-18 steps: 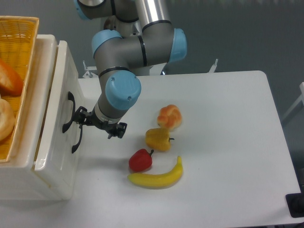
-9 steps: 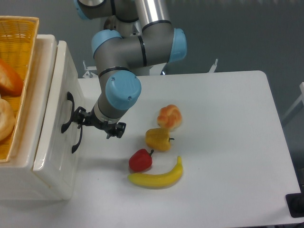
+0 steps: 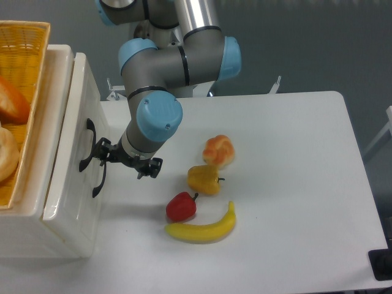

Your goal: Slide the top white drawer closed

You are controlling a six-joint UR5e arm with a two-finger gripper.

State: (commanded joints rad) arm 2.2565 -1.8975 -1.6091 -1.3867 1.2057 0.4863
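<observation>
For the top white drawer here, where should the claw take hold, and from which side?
Judging by its shape, the top white drawer is best held at its black curved handle, the only part standing proud of the glossy front. Come from the table side, straight at the front, fingers spanning the bar. The claw is already there; its grip is unclear.

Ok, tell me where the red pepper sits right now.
The red pepper lies on the white table near the middle of the camera view, just above the banana and below-left of the yellow pepper.
</observation>
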